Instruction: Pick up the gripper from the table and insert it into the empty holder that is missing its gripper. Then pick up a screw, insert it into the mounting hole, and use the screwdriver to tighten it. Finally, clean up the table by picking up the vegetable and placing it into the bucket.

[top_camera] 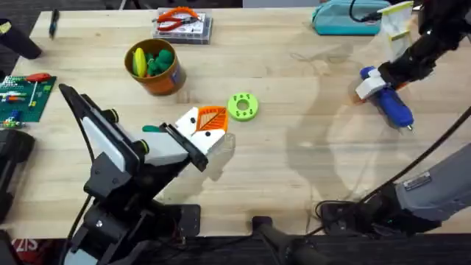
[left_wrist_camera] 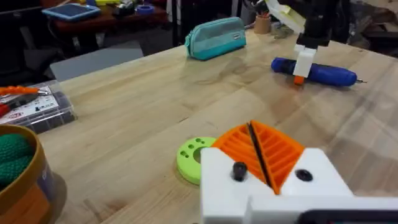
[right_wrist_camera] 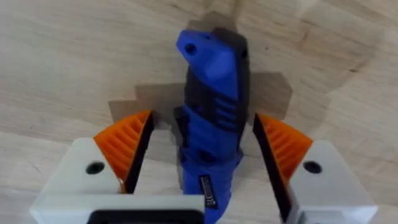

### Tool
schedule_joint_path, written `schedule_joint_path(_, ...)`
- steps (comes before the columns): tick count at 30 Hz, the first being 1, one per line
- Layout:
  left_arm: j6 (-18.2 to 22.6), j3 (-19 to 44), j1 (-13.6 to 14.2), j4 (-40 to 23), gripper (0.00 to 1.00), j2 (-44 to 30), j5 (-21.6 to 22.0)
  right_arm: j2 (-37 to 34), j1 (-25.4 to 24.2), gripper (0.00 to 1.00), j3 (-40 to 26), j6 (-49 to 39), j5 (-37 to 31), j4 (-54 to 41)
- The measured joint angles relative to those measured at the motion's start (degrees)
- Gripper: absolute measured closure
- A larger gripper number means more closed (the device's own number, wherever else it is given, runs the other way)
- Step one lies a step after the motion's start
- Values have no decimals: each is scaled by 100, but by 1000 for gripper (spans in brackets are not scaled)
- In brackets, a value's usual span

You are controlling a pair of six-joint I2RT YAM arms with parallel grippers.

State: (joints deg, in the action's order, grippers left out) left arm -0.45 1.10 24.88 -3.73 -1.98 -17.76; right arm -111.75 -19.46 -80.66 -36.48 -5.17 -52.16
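Observation:
The blue-handled screwdriver (top_camera: 390, 103) lies on the table (top_camera: 294, 169) at the right, its thin tip pointing toward the near edge. My right gripper (top_camera: 370, 82) is lowered over its back end. In the right wrist view the orange pads (right_wrist_camera: 127, 143) stand open on either side of the screwdriver (right_wrist_camera: 214, 62), with small gaps. My left gripper (top_camera: 210, 121) hovers near the table's middle, shut on nothing, its orange pads (left_wrist_camera: 273, 152) pressed together. The yellow-orange bucket (top_camera: 163, 79) stands at the back left with green and yellow vegetable pieces in it. The loose gripper, holder and screw are out of view.
A lime-green ring (top_camera: 243, 106) lies just beyond my left gripper. A teal zip pouch (top_camera: 346, 18) sits at the back right, and orange-handled pliers (top_camera: 176, 16) rest on a clear box at the back. A green circuit board (top_camera: 22, 96) lies at the left edge.

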Motion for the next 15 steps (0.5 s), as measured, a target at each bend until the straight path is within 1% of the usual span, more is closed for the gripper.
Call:
schedule_joint_path(4, 0, 0, 0, 0, 994, 0, 0, -2, -68, 7, -26, -16, 17, 103)
schedule_joint_path(15, 0, 0, 0, 0, 994, 0, 0, -95, -368, 20, -74, -20, 415, 112)
